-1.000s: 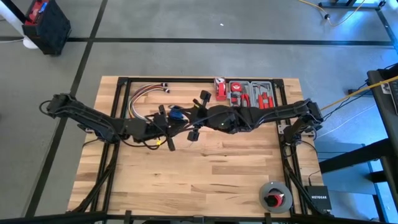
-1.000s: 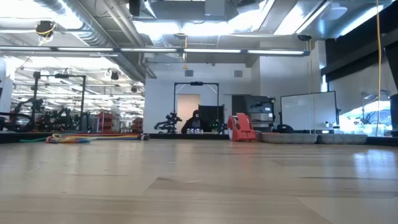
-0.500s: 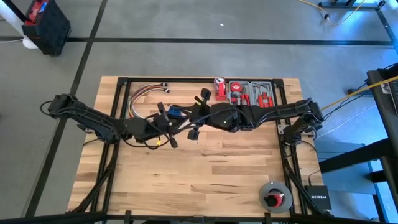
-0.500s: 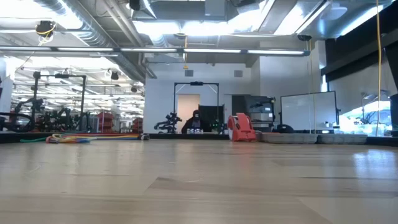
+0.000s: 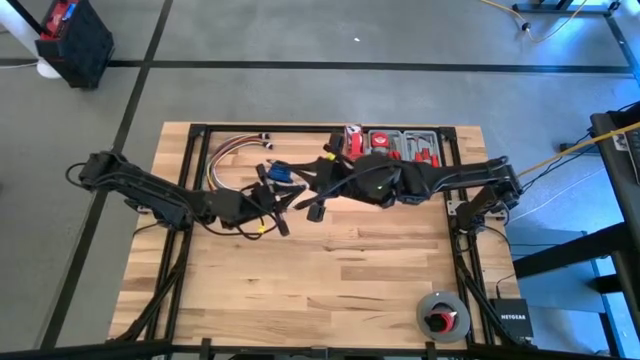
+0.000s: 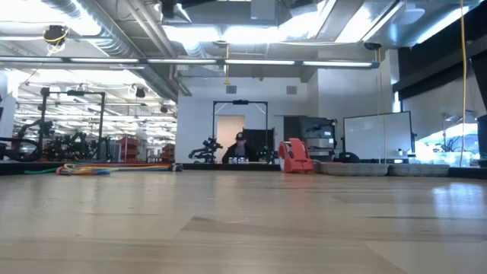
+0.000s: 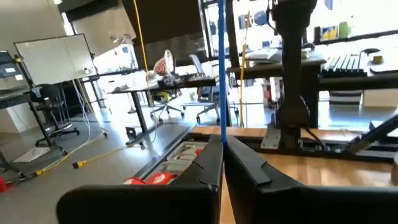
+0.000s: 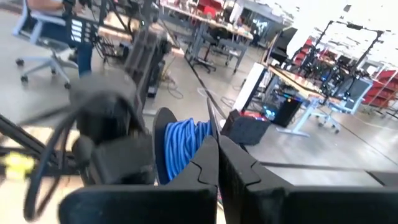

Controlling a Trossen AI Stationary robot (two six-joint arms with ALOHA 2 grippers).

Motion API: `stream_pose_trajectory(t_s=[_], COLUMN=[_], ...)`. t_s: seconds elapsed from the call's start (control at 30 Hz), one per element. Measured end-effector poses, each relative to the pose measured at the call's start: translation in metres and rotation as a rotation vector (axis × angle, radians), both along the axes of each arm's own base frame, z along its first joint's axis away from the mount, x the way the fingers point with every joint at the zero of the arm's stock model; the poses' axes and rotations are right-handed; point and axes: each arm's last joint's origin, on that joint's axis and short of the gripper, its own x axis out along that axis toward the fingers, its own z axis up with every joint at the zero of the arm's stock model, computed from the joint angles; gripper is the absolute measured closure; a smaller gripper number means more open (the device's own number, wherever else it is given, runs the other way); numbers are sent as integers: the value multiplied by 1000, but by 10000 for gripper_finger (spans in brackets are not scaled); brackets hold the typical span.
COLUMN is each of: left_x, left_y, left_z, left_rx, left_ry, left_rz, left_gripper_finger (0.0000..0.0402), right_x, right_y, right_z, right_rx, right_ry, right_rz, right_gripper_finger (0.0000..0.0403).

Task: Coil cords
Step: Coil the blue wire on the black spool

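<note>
Left gripper [image 5: 283, 195] near the table's middle toward twelve o'clock, fingers [image 7: 211, 163] pressed together on the cords [image 7: 221, 68], a taut blue strand rising straight out of the pinch. Right gripper [image 5: 322, 175] just beside it toward two o'clock, fingers [image 8: 208, 158] likewise clamped with no gap, a thin line leaving the pinch and a wound blue bundle [image 8: 181, 144] right beyond the tips. From above, that blue bundle [image 5: 279, 172] between the two grippers, at about eleven o'clock from the left one.

Judged mid-winding: part of the strand already looped, a length stretched between the two grips. Next move likely another wrap around the bundle, calling for steady tension and no slip through the pinch.

Hard to make out: the strand itself from above, too thin against the dark arms; free end and remaining length not traceable. Low view shows only the table [image 6: 243, 228], wires, a red tool and trays at its far edge, and the room behind. Far edge holds a bundle of red, yellow and white wires [image 5: 226, 157] and a red tool tray [image 5: 405, 148].
</note>
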Motion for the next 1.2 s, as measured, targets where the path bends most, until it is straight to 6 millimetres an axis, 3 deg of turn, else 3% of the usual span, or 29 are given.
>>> stream_pose_trajectory(t_s=[0.2, 0.57, 0.7, 0.83, 1.2], left_x=[-1, -18, -33, -42, -41], left_y=[1, 6, 0, -2, -13], left_z=[-1, 0, 1, 5, 11], left_rx=[30, 106, 112, 30, -210], left_ry=[27, 184, 268, 243, 92], left_rz=[19, 116, 16, -23, -136], left_gripper_finger=[396, 396, 396, 396, 396], right_x=[-7, -30, -33, -30, -17], right_y=[4, 40, 37, 35, 20], right_z=[7, -24, -44, -70, -112], right_rx=[2, -69, -61, -72, -112], right_ry=[19, 381, 502, 578, 560], right_rz=[34, 92, 15, -24, -188], right_gripper_finger=[403, 403, 403, 403, 403])
